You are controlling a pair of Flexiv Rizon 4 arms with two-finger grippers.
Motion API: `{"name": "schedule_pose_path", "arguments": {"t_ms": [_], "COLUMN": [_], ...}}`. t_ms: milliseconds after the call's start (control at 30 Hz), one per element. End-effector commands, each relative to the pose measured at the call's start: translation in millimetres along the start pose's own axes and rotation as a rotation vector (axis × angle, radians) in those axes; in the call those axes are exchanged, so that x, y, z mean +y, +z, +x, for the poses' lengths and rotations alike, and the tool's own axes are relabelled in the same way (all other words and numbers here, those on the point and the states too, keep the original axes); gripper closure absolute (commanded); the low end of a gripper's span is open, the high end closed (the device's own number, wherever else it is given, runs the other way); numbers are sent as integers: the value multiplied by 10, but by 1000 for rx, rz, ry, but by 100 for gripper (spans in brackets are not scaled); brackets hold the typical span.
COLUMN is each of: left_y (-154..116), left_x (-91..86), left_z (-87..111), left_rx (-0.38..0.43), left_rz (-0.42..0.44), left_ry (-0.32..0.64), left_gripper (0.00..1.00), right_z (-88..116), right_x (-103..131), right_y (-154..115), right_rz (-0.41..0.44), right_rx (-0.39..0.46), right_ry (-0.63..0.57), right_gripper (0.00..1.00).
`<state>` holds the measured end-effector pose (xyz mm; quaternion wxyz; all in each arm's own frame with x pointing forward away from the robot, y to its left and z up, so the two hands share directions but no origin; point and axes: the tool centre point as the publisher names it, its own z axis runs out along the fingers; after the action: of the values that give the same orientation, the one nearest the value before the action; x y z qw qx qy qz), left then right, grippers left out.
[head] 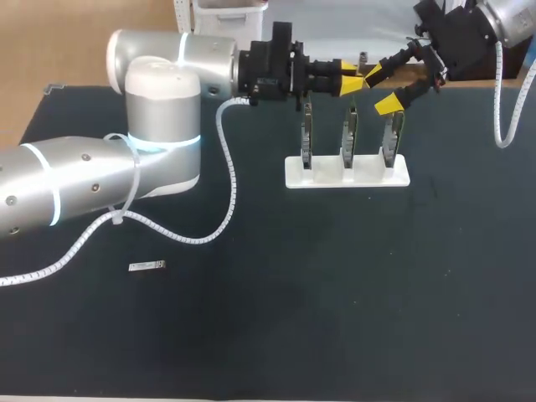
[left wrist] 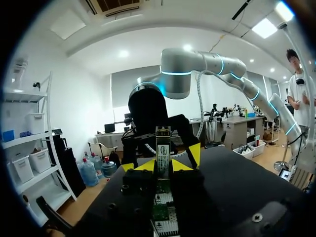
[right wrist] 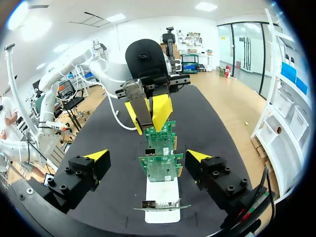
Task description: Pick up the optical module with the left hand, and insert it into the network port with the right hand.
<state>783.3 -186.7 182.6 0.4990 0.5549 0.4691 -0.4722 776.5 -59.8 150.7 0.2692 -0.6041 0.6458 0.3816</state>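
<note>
The optical module [left wrist: 163,147], a slim metal bar with a label, stands out between the yellow tips of my left gripper [left wrist: 156,166], which is shut on it. In the head view my left gripper [head: 350,81] hangs above the row of network cards [head: 347,134]. My right gripper [head: 381,90] faces it from the right, open, its tips just beyond the module's free end. In the right wrist view the module [right wrist: 139,102] is ahead of my open right gripper [right wrist: 148,157], above the green cards [right wrist: 161,165]. Port openings show on the nearest card's bracket [right wrist: 157,204].
Three cards stand upright in a white base [head: 293,176] at the table's back middle. A small silver strip [head: 146,265] lies on the dark mat at the front left. My left arm's white cable [head: 228,167] loops over the mat.
</note>
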Motion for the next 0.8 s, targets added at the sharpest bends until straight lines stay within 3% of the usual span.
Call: {"name": "schedule_pose_path", "arguments": {"t_ms": [33, 800], "left_y": [-35, -27], "left_x": [-27, -56], "left_z": [33, 62], "left_rx": [-11, -19], "left_rz": [-8, -41], "left_ry": [-2, -33], "left_gripper": [100, 100], "right_z": [1, 1], "right_x": [22, 22], "right_y": [2, 2], "right_rz": [5, 5], "right_rx": [0, 0], "right_ry": [0, 0], "right_gripper": [0, 0]}}
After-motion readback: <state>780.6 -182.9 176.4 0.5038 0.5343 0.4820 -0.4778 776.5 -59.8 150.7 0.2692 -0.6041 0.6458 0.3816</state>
